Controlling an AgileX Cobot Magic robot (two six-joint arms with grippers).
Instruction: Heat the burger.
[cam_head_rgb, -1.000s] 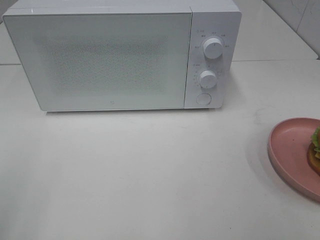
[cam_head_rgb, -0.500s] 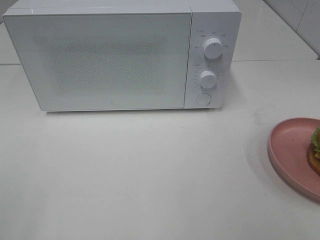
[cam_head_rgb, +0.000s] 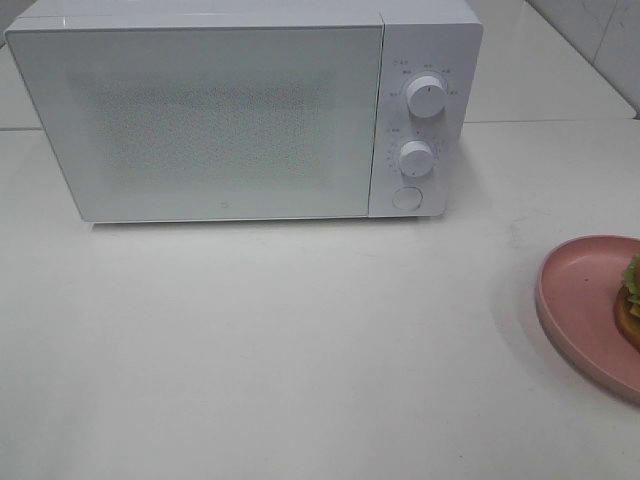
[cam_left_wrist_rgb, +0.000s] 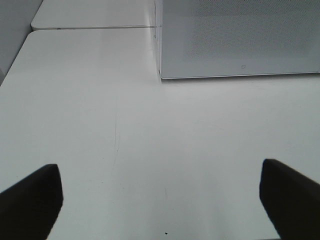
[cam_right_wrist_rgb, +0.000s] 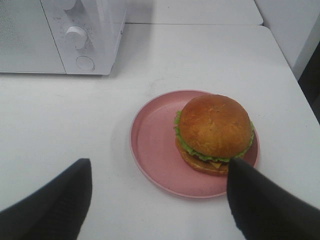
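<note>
Right now we are at the very start: the white microwave (cam_head_rgb: 245, 110) stands shut on the table (cam_head_rgb: 300, 340), and the burger (cam_right_wrist_rgb: 215, 132) sits on the pink plate (cam_right_wrist_rgb: 155, 145) off to its right. Our left gripper (cam_left_wrist_rgb: 160, 200) hangs wide open and empty; our right gripper (cam_right_wrist_rgb: 160, 200) is open too, holding nothing, near the plate. Next, we judge, the door needs opening

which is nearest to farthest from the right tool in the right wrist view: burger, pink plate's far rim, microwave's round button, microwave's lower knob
1. Golden-brown bun burger, just ahead of the right tool.
2. Round pink plate, far rim just past the burger.
3. White microwave's round button, across the table.
4. Microwave's white lower knob, above the button.
</note>
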